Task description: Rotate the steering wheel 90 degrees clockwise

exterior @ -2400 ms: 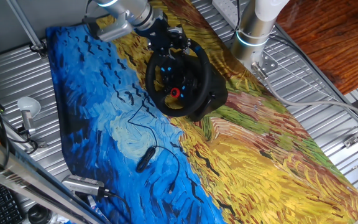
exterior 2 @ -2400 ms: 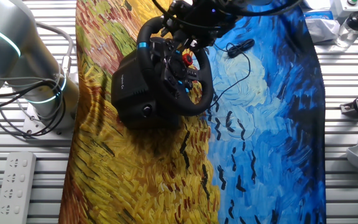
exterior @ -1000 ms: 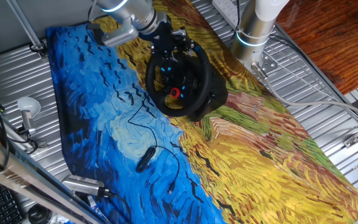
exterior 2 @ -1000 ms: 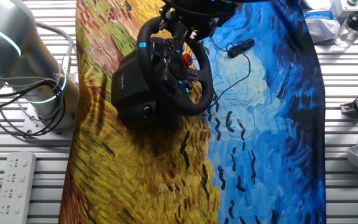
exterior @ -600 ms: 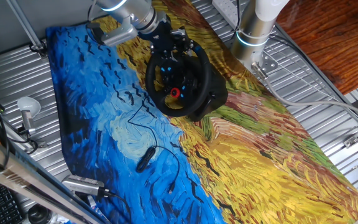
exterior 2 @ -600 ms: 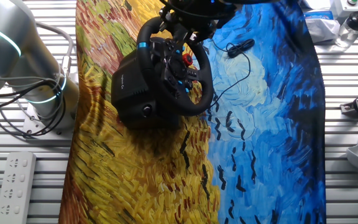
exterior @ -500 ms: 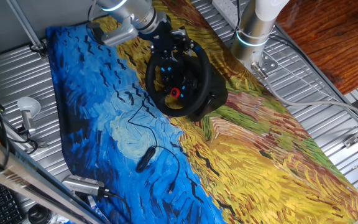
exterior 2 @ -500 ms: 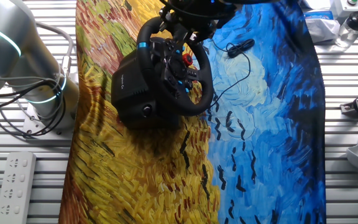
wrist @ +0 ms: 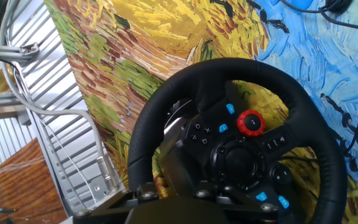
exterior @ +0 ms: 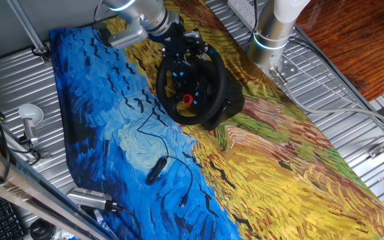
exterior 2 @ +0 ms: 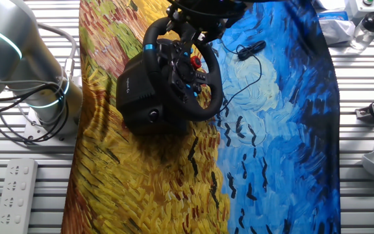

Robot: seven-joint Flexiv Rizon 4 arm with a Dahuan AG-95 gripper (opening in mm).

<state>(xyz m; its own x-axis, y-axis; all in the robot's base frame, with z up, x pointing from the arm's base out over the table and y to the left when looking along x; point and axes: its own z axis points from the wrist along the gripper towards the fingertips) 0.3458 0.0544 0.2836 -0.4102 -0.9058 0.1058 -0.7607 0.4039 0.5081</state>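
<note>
In the hand view the wheel fills the lower right of the frame, its thick black rim arcing from lower left over the top to the right edge. The red knob sits right of centre on the hub, with small blue buttons around it. Dark parts of the tool show along the bottom edge, just against the rim, but the fingers themselves are out of sight here.

In one fixed view the wheel stands in the upper middle of the frame on its black base, tilted up, on a painted cloth of blue and yellow that covers the tabletop. The tool is at the top of the rim; whether it grips the rim or only rests by it I cannot tell. A small cabled device lies on the blue part, lower left of the wheel, well apart from it.

In the other fixed view the wheel is at upper centre, the tool at its upper edge. The arm's grey base stands at the left edge.
</note>
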